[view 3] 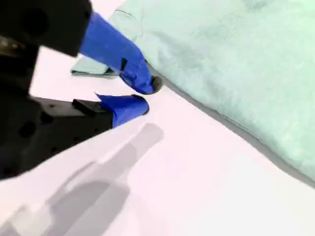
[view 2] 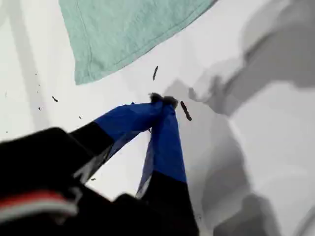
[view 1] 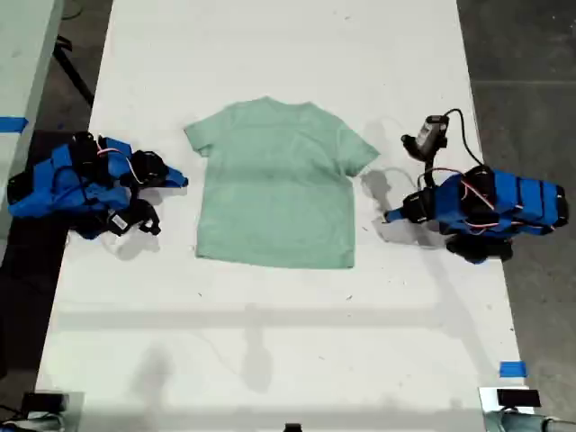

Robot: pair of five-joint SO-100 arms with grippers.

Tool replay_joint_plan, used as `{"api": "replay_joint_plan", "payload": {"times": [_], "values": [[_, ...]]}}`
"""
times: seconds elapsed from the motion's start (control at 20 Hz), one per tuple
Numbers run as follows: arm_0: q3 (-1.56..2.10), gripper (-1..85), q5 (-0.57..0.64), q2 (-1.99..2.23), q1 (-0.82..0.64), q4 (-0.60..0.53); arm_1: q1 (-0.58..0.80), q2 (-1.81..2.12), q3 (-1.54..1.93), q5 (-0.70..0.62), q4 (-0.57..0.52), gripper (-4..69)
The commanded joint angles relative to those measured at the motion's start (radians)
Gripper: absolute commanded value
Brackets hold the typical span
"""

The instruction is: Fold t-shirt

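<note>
White table [view 1: 270, 342]: t-shirt [view 1: 277, 184] flat and unfolded, every fold outstanding; my first gripper [view 2: 165, 101] closed and empty, my second gripper [view 3: 142, 98] slightly parted beside it.

1. I can read no text, label, brand, number or sign in any of the three views.
2. The t-shirt [view 1: 275, 183] is plain, with no print or tag that I can make out.
3. The blue tape [view 1: 511, 369] on the table [view 1: 270, 351] near the exterior view's lower right carries no writing.
4. My arms' blue and black parts show no legible markings.
</note>
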Motion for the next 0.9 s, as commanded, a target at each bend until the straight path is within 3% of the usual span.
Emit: {"api": "replay_joint_plan", "payload": {"times": [0.0,0.55,0.85], "values": [[-0.256,0.0,-0.192,-0.011,0.314,0.069,0.0,0.005,-0.202,0.681,0.04,-1.0],[-0.322,0.0,-0.181,-0.132,0.316,0.034,0.006,-0.006,-0.238,0.664,0.035,-1.0],[-0.489,0.0,-0.084,-0.362,0.242,-0.023,0.051,-0.249,-0.451,0.595,0.029,-0.9]]}}
